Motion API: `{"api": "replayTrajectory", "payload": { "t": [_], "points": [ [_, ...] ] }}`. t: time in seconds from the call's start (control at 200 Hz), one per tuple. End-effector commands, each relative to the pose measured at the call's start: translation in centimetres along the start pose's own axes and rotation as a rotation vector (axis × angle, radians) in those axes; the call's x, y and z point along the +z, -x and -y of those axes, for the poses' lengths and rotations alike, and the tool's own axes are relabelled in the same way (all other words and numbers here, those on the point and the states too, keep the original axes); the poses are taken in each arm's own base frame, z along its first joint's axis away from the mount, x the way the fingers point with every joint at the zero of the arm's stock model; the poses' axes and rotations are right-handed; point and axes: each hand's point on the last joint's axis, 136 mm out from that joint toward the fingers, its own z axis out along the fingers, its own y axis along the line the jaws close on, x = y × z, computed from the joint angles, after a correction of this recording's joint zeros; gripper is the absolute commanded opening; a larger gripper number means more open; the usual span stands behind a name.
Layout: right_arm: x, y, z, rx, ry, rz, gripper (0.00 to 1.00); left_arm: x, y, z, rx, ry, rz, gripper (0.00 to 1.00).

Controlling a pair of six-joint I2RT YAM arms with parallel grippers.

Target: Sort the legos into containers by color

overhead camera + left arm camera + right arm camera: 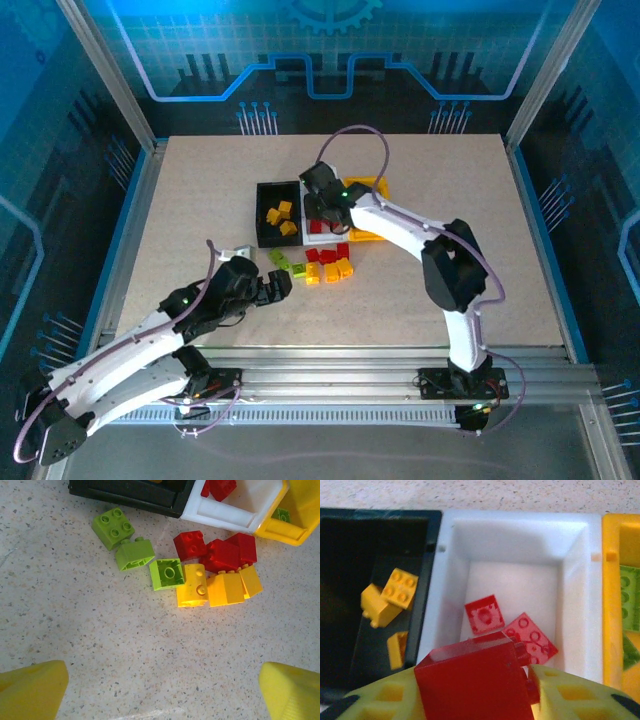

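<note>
Right jaws are clamped on a red brick (470, 680). It sits between the yellow fingers (570, 695), right over the white bin (520, 522). Two sorted red bricks (484, 614) lie side by side on that bin's floor. The black bin (380, 514) to its left holds three sorted yellow bricks (400, 587), two bunched and one apart. The yellow bin (611, 580) on the right holds sorted green bricks (630, 597); they're cut by the frame edge, so I can't count them. All three bins are joined in a row.

Left jaws are wide, with nothing between them. I see both yellow fingertips (30, 690) at the bottom corners of the left wrist view, over bare bench (110, 640) and short of the loose pile.

The pile sits on the bench just in front of the bins:
- Three loose green bricks (135, 554) on the left.
- Three loose red bricks (222, 555) near the white bin's front wall.
- Three loose yellow-orange bricks (225, 589) in a row, touching the reds.
- One green touches the first yellow-orange.

From the top camera, the right arm (400, 225) reaches over the white bin. The left arm (130, 350) is low at near-left, its jaws pointing toward the pile (318, 265).
</note>
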Motion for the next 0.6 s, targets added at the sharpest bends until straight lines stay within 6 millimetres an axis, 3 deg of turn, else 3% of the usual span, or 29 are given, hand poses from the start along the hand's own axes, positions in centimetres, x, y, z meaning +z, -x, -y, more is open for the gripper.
{"api": "replayTrajectory", "payload": {
  "t": [0.0, 0.1, 0.25, 0.4, 0.505, 0.595],
  "points": [
    [0.1, 0.8, 0.8, 0.012, -0.036, -0.018, 0.6, -0.5, -0.1, -0.7, -0.006, 0.02, -0.001, 0.99],
    [-1.3, 1.8, 0.1, 0.004, 0.006, 0.019, 0.73, -0.5, -0.2, -0.8, -0.002, 0.021, 0.002, 0.99],
    [-4.6, 0.9, 0.4, -0.004, 0.035, 0.049, 0.75, -0.3, -0.1, -0.7, -0.006, 0.014, 0.007, 0.99],
    [-7.0, -4.1, 1.8, 0.002, 0.046, -0.004, 0.76, -0.2, 0.1, -0.4, -0.001, 0.003, 0.016, 0.99],
    [-6.7, -8.7, 3.3, 0.003, 0.021, -0.093, 0.76, -0.1, 0.1, -0.3, 0.002, 0.0, 0.017, 0.99],
    [-5.6, -11.3, 4.0, 0.004, 0.015, -0.147, 0.76, 0.2, 0.0, -0.5, 0.002, 0.003, 0.012, 0.99]
  ]
}}
